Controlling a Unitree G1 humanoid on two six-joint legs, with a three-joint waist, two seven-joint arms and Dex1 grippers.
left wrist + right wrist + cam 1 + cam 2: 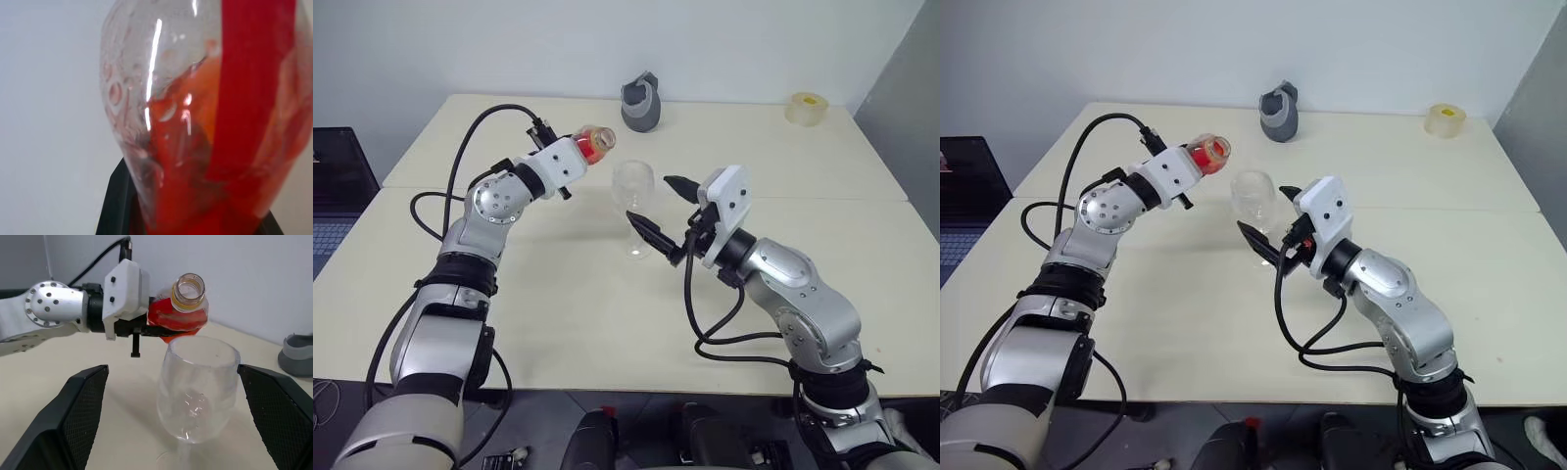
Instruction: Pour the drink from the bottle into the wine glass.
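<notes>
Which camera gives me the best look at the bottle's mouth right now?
The right wrist view: the bottle faces it, open mouth above the wine glass rim. The eye views show it small and tilted in the left gripper; the left wrist view shows its body close up.

Lab, pale table (558, 323), plain white wall (509, 39)

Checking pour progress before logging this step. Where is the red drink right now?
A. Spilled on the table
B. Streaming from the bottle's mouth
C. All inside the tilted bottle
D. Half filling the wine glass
C: the drink sits in the tipped, uncapped bottle shut in the left gripper, while the wine glass below looks empty.
</notes>
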